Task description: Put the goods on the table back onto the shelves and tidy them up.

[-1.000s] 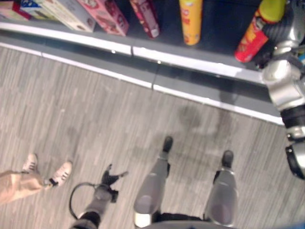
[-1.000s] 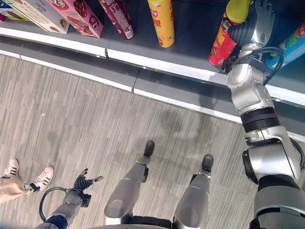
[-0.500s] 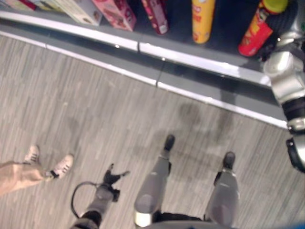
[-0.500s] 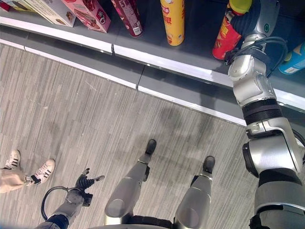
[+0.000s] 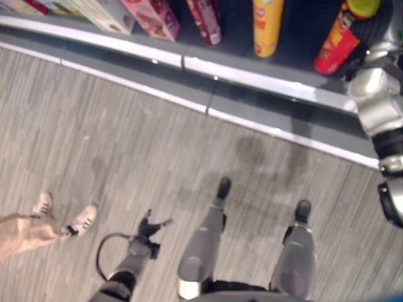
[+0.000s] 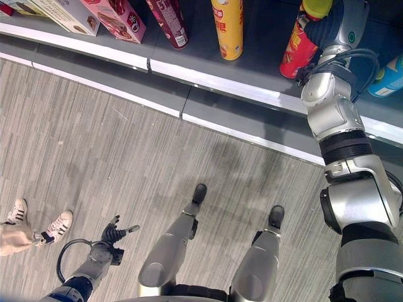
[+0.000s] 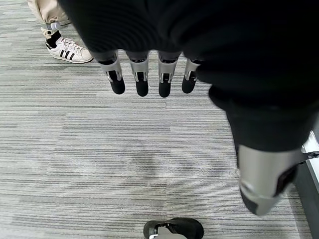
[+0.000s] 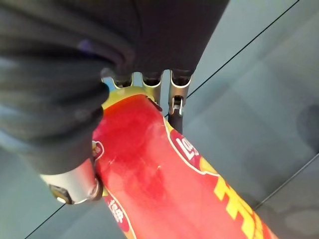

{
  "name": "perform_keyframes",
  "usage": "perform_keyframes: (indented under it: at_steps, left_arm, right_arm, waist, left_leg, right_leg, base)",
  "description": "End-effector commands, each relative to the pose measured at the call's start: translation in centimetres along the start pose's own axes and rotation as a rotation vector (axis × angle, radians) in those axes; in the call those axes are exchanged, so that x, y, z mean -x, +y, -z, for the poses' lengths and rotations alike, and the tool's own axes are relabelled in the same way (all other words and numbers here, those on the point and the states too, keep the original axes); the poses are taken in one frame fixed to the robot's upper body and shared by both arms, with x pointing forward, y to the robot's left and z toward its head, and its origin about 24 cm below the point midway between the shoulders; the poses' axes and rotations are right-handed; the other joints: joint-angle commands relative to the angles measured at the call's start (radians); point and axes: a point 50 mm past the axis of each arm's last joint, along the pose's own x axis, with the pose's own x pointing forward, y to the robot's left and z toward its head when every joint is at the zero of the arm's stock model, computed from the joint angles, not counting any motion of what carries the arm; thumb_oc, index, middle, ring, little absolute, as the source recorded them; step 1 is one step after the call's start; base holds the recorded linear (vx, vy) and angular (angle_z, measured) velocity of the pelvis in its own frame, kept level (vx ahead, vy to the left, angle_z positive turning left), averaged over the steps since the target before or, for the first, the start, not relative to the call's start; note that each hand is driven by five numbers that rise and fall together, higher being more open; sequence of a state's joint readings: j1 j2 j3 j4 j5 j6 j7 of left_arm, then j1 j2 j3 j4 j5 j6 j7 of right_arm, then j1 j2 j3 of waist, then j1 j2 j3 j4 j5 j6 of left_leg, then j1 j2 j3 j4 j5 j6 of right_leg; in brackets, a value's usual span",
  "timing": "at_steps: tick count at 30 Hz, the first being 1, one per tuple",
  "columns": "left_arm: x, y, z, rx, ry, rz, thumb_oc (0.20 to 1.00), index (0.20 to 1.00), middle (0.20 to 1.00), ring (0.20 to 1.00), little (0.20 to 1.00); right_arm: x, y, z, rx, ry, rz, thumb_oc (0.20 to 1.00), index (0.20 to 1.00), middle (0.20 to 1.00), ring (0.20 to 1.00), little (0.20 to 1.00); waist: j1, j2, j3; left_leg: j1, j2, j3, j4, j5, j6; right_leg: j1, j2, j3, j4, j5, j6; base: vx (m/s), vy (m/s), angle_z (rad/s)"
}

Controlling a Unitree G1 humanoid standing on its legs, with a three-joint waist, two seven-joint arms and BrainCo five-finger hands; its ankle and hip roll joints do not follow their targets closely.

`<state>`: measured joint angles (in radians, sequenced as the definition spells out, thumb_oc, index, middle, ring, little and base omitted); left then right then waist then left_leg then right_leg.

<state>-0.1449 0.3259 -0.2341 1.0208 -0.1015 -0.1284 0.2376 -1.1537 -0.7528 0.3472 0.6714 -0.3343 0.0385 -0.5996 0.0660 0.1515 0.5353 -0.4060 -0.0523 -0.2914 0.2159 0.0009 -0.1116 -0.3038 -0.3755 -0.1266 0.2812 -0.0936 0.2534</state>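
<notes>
Right robot hand (image 8: 99,107) grips red can (image 6: 297,47) beside yellow can (image 6: 228,28).

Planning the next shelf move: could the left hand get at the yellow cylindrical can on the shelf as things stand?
Probably not: the left hand hangs low over the floor, open, far from the yellow cylindrical can on the shelf.

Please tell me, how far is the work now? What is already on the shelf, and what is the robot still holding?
Looks done: pink boxes, a dark red can and a yellow can stand on the shelf. In hand: the right robot hand grips the red can, whose base is at the shelf. Left: letting go. The left robot hand hangs open over the floor.
</notes>
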Motion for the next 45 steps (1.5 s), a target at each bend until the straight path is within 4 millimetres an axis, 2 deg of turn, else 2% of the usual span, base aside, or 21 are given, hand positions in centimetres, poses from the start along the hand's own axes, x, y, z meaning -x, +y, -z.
perform_keyframes:
  at_steps: [1, 9, 14, 16, 18, 21, 22, 23, 25, 27, 30, 31, 32, 33, 34, 36, 40, 41, 43, 44, 45]
  left_arm:
    - [-0.3, 2.1, 0.3, -0.031, 0.019, -0.075, 1.0, 1.0, 1.0, 1.0, 1.0]
    - [-0.5, 2.0, -0.1, -0.037, 0.012, -0.085, 1.0, 1.0, 1.0, 1.0, 1.0]
    - [-0.5, 2.3, -0.3, -0.033, 0.009, -0.094, 1.0, 1.0, 1.0, 1.0, 1.0]
    - [-0.5, 2.2, -0.1, -0.024, 0.021, -0.098, 1.0, 1.0, 1.0, 1.0, 1.0]
    - [-0.4, 2.2, 0.1, -0.003, 0.038, -0.11, 1.0, 1.0, 1.0, 1.0, 1.0]
    - [-0.5, 2.1, 0.3, 0.063, 0.067, -0.126, 1.0, 1.0, 1.0, 1.0, 1.0]
    - [-0.4, 1.9, 0.2, 0.127, 0.062, -0.11, 1.0, 1.0, 1.0, 1.0, 1.0]
    - [-0.4, 2.0, 0.3, 0.152, 0.066, -0.108, 1.0, 1.0, 1.0, 1.0, 1.0]
    - [-0.2, 1.7, 0.5, 0.23, 0.061, -0.07, 1.0, 1.0, 1.0, 1.0, 1.0]
    - [0.0, 1.8, 0.8, 0.289, 0.055, -0.034, 1.0, 1.0, 1.0, 1.0, 1.0]
    - [0.3, 2.2, 0.2, 0.353, -0.01, -0.003, 1.0, 1.0, 1.0, 1.0, 1.0]
    - [0.5, 2.2, 0.3, 0.37, -0.024, 0.007, 1.0, 1.0, 1.0, 1.0, 1.0]
    - [0.7, 2.3, 0.4, 0.383, -0.033, 0.016, 1.0, 1.0, 1.0, 1.0, 1.0]
    - [0.8, 2.1, 0.6, 0.379, -0.036, 0.031, 1.0, 1.0, 1.0, 1.0, 1.0]
    - [1.1, 1.8, 1.0, 0.377, -0.025, 0.046, 1.0, 1.0, 1.0, 1.0, 1.0]
    - [1.5, 1.1, 1.4, 0.389, -0.024, 0.076, 1.0, 1.0, 1.0, 1.0, 1.0]
    - [2.1, 0.7, 2.1, 0.396, -0.011, 0.099, 1.0, 1.0, 1.0, 1.0, 1.0]
    - [2.1, 0.6, 2.3, 0.408, 0.001, 0.1, 1.0, 1.0, 1.0, 1.0, 1.0]
    - [2.0, 0.2, 2.3, 0.415, 0.018, 0.096, 1.0, 1.0, 1.0, 1.0, 1.0]
    - [2.0, 0.2, 2.3, 0.415, 0.017, 0.096, 1.0, 1.0, 1.0, 1.0, 1.0]
    - [1.5, -0.1, 1.7, 0.423, 0.019, 0.095, 1.0, 1.0, 1.0, 1.0, 1.0]
  right_arm:
    - [-1.9, -2.0, -2.6, -0.022, -0.095, 0.111, 1.0, 1.0, 1.0, 1.0, 1.0]
    - [-1.6, -1.6, -3.2, -0.073, -0.104, 0.109, 1.0, 1.0, 1.0, 1.0, 1.0]
    - [-1.3, -2.3, -4.1, -0.112, -0.148, 0.156, 1.0, 1.0, 1.0, 1.0, 1.0]
    - [-0.6, -3.1, -4.6, -0.139, -0.188, 0.203, 1.0, 1.0, 1.0, 1.0, 1.0]
    - [1.2, -3.8, -5.2, -0.226, -0.229, 0.252, 1.0, 1.0, 1.0, 1.0, 1.0]
    - [6.3, -3.1, -5.3, -0.507, -0.237, 0.148, 1.0, 1.0, 1.0, 1.0, 1.0]
    - [8.9, -2.1, -5.0, -0.686, -0.209, 0.002, 1.0, 1.0, 1.0, 1.0, 1.0]
    - [10.6, -1.7, -4.5, -0.781, -0.167, -0.059, 1.0, 1.0, 1.0, 1.0, 1.0]
    - [15.0, 0.1, -2.7, -1.06, -0.026, -0.318, 1.0, 1.0, 1.0, 1.0, 1.0]
    - [19.2, 1.6, -0.7, -1.244, 0.137, -0.538, 1.0, 1.0, 1.0, 1.0, 1.0]
    - [26.8, 4.4, 1.3, -1.298, 0.41, -0.903, 1.0, 1.0, 1.0, 1.0, 1.0]
    - [29.4, 5.1, 2.2, -1.276, 0.512, -1.005, 1.0, 1.0, 1.0, 1.0, 1.0]
    - [30.8, 5.6, 2.8, -1.235, 0.564, -1.063, 1.0, 1.0, 1.0, 1.0, 1.0]
    - [33.0, 6.3, 3.7, -1.17, 0.654, -1.139, 1.0, 1.0, 1.0, 1.0, 1.0]
    - [34.8, 6.2, 4.4, -1.143, 0.725, -1.181, 1.0, 1.0, 1.0, 1.0, 1.0]
    - [38.2, 6.1, 6.1, -0.984, 0.833, -1.263, 1.0, 1.0, 1.0, 1.0, 1.0]
    - [44.0, 6.1, 8.1, -0.789, 1.085, -1.308, 1.0, 1.0, 1.0, 1.0, 1.0]
    - [44.9, 6.0, 8.6, -0.732, 1.126, -1.306, 1.0, 1.0, 1.0, 1.0, 1.0]
    - [46.2, 5.8, 9.9, -0.629, 1.231, -1.262, 1.0, 1.0, 1.0, 1.0, 1.0]
    - [46.2, 5.9, 9.9, -0.63, 1.23, -1.261, 1.0, 1.0, 1.0, 1.0, 1.0]
    - [46.8, 5.8, 10.8, -0.543, 1.299, -1.223, 1.0, 1.0, 1.0, 1.0, 1.0]
  waist:
    - [-0.001, 0.002, -0.015]
    - [-0.005, -0.003, -0.018]
    - [-0.014, -0.007, -0.016]
    - [-0.023, -0.016, -0.022]
    - [-0.036, -0.033, -0.034]
    - [-0.065, -0.073, -0.071]
    - [-0.082, -0.092, -0.084]
    - [-0.092, -0.105, -0.101]
    - [-0.115, -0.147, -0.141]
    - [-0.134, -0.175, -0.175]
    - [-0.152, -0.204, -0.213]
    - [-0.152, -0.212, -0.224]
    - [-0.151, -0.217, -0.229]
    - [-0.153, -0.221, -0.236]
    - [-0.154, -0.223, -0.243]
    - [-0.155, -0.218, -0.256]
    - [-0.153, -0.21, -0.283]
    - [-0.156, -0.214, -0.287]
    - [-0.16, -0.219, -0.289]
    - [-0.159, -0.219, -0.287]
    - [-0.147, -0.232, -0.28]
  left_leg:
    - [-0.051, 0.127, 0.01, 0.071, -0.103, -0.065]
    - [-0.044, 0.133, 0.015, 0.073, -0.105, -0.067]
    - [-0.029, 0.139, 0.025, 0.076, -0.106, -0.07]
    - [-0.018, 0.147, 0.034, 0.072, -0.108, -0.073]
    - [0.0, 0.159, 0.041, 0.061, -0.11, -0.076]
    - [0.033, 0.184, 0.053, 0.021, -0.102, -0.079]
    - [0.054, 0.201, 0.065, 0.0, -0.098, -0.083]
    - [0.058, 0.205, 0.072, -0.011, -0.091, -0.08]
    - [0.094, 0.227, 0.102, -0.041, -0.084, -0.081]
    - [0.128, 0.245, 0.132, -0.055, -0.086, -0.083]
    - [0.18, 0.268, 0.178, -0.055, -0.099, -0.085]
    - [0.208, 0.281, 0.198, -0.054, -0.108, -0.086]
    - [0.231, 0.293, 0.215, -0.053, -0.113, -0.09]
    - [0.257, 0.31, 0.232, -0.056, -0.113, -0.098]
    - [0.279, 0.324, 0.241, -0.061, -0.107, -0.102]
    - [0.315, 0.359, 0.245, -0.079, -0.082, -0.113]
    - [0.332, 0.417, 0.213, -0.05, 0.074, -0.123]
    - [0.332, 0.421, 0.208, -0.028, 0.07, -0.115]
    - [0.333, 0.408, 0.213, 0.024, 0.051, -0.095]
    - [0.333, 0.408, 0.213, 0.025, 0.05, -0.094]
    - [0.298, 0.304, 0.165, 0.084, -0.03, -0.055]
  right_leg:
    - [-0.022, -0.027, 0.094, 0.06, -0.066, -0.024]
    - [-0.018, -0.024, 0.094, 0.054, -0.065, -0.024]
    - [-0.004, -0.017, 0.095, 0.04, -0.059, -0.021]
    - [0.011, -0.01, 0.089, 0.022, -0.054, -0.021]
    - [0.032, 0.004, 0.081, -0.011, -0.045, -0.022]
    - [0.073, 0.024, 0.062, -0.087, -0.016, -0.022]
    - [0.092, 0.034, 0.059, -0.115, -0.003, -0.02]
    - [0.097, 0.037, 0.057, -0.136, 0.008, -0.02]
    - [0.12, 0.048, 0.06, -0.18, 0.031, -0.016]
    - [0.136, 0.056, 0.06, -0.196, 0.038, -0.011]
    - [0.14, 0.067, 0.051, -0.186, 0.038, -0.005]
    - [0.142, 0.068, 0.043, -0.175, 0.037, -0.003]
    - [0.144, 0.071, 0.041, -0.167, 0.035, -0.002]
    - [0.146, 0.081, 0.041, -0.157, 0.03, -0.003]
    - [0.151, 0.093, 0.046, -0.148, 0.021, -0.007]
    - [0.167, 0.128, 0.054, -0.133, -0.013, -0.025]
    - [0.211, 0.23, 0.064, -0.136, -0.054, -0.079]
    - [0.229, 0.249, 0.066, -0.145, -0.062, -0.094]
    - [0.262, 0.259, 0.064, -0.166, -0.065, -0.109]
    - [0.263, 0.259, 0.064, -0.166, -0.065, -0.109]
    - [0.277, 0.247, 0.073, -0.178, -0.064, -0.119]
  base:
    - [0.0, 0.0, 0.0]
    - [0.0, 0.001, 0.0]
    - [0.0, 0.0, 0.0]
    - [0.0, 0.017, -0.01]
    - [0.02, -0.001, -0.01]
    - [0.07, -0.011, -0.12]
    - [0.08, -0.014, -0.19]
    - [0.09, -0.008, -0.17]
    - [0.11, 0.0, -0.26]
    - [0.12, 0.014, -0.45]
    - [0.11, 0.014, -0.47]
    - [0.12, -0.019, -0.55]
    - [0.12, -0.07, -0.65]
    - [0.11, -0.099, -0.66]
    - [0.11, -0.145, -0.66]
    - [0.09, -0.179, -0.46]
    - [0.07, -0.251, -0.22]
    - [0.06, -0.231, -0.18]
    - [0.06, -0.133, -0.06]
    - [0.02, -0.045, -0.03]
    - [0.0, 0.0, 0.0]
